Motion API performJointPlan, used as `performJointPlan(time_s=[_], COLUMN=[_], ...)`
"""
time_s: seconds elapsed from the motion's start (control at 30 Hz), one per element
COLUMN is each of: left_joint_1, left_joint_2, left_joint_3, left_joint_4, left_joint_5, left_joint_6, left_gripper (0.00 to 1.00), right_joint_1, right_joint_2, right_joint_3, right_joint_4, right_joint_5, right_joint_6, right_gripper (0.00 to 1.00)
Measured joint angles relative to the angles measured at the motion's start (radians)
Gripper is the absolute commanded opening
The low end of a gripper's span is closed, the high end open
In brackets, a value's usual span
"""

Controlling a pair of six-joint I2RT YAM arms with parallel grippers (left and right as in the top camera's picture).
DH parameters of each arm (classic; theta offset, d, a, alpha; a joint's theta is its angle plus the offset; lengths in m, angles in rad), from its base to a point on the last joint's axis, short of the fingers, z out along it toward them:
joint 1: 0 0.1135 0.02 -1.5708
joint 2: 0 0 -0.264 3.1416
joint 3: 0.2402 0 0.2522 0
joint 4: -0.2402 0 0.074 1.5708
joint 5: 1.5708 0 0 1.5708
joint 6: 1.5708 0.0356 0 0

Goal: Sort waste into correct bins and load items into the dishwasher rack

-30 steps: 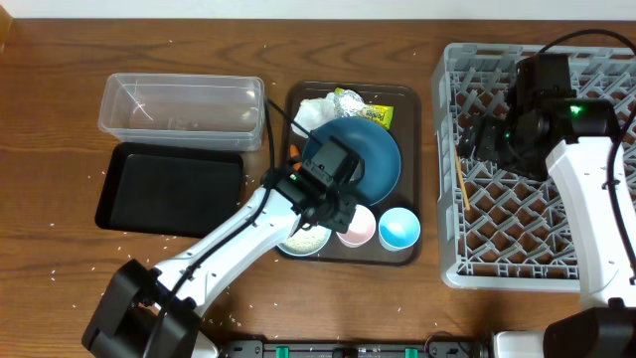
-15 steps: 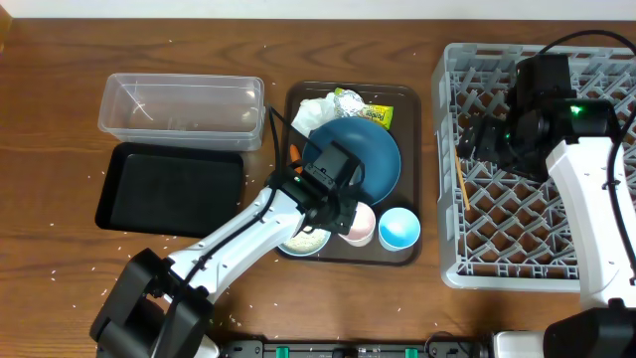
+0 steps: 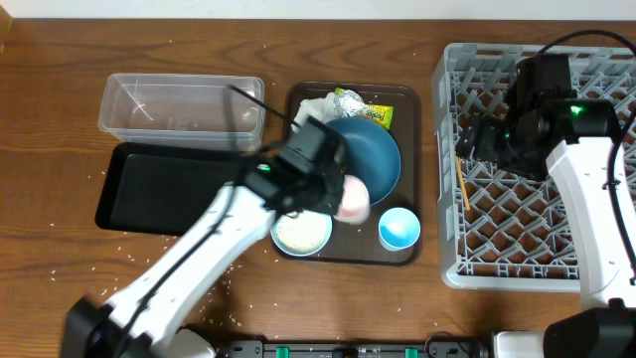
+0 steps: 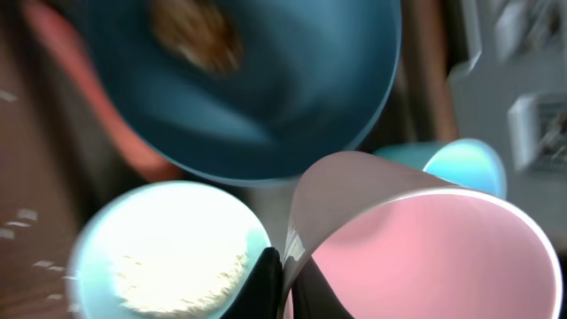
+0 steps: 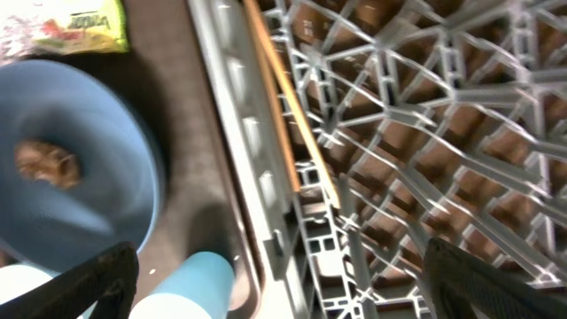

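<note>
A dark wooden table (image 3: 60, 119) fills the overhead view. At its centre sits a brown serving tray (image 3: 409, 149) with rounded corners. Right of centre lie a pair of thin tan chopsticks (image 3: 460, 181), side by side and slightly slanted.

No word, brand or number can be read anywhere in this scene. The only print in view is a band of dark lettering on the yellow-green snack wrapper (image 5: 78, 27), at the upper left of the right wrist view, and it is too blurred to make out. From overhead the same print shows only as a dark smudge at the top of the frame's middle.
</note>
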Motion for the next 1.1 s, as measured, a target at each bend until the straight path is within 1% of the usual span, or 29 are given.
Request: performJointPlan(time_s=[0.07,0.17,0.3,0.4,0.5,0.57,0.67,0.73,0.9,1.03,1.1], left_joint_1=[0.053,0.147,0.287,0.373,0.413,0.419,0.417,0.417,0.417,0.417,0.417], left_joint_2=[-0.049,-0.099,-0.105,-0.074,-0.041,-0.031,-0.030,-0.030,-0.030,-0.030,-0.030], left_joint_3=[0.013,0.019,0.024,0.024,0.024,0.024,0.024,0.024,0.024,0.024,0.024], left_joint_4=[0.025,0.103,0.203,0.283,0.408,0.478,0.562,0.588,0.593,0.593,0.594], left_joint_5=[0.017,0.113,0.332,0.537,0.747,0.855,0.976,1.029,1.092,1.113,1.116], left_joint_6=[0.002,0.002,-0.010,-0.048,-0.113,-0.160,-0.226,-0.267,-0.320,-0.343,-0.349], left_gripper=[0.06,0.06,0.06,0.06,0.06,0.06,0.06,0.06,0.06,0.06,0.06], right_joint_1=[0.000,0.000,0.002,0.013,0.039,0.060,0.108,0.143,0.216,0.241,0.242], right_joint_2=[0.000,-0.006,-0.023,-0.033,-0.036,-0.036,-0.036,-0.036,-0.036,-0.036,-0.036], right_joint_3=[0.000,0.000,0.000,0.002,0.002,0.002,0.002,0.002,0.002,0.002,0.002], right_joint_4=[0.024,0.067,0.156,0.225,0.280,0.312,0.370,0.409,0.525,0.600,0.602], right_joint_5=[-0.074,-0.280,-0.613,-0.811,-0.949,-1.024,-1.125,-1.165,-1.211,-1.228,-1.231], right_joint_6=[-0.050,-0.169,-0.293,-0.345,-0.386,-0.411,-0.446,-0.460,-0.475,-0.467,-0.462], right_gripper=[0.91,0.89,0.89,0.89,0.91,0.91,0.91,0.91,0.90,0.77,0.67])
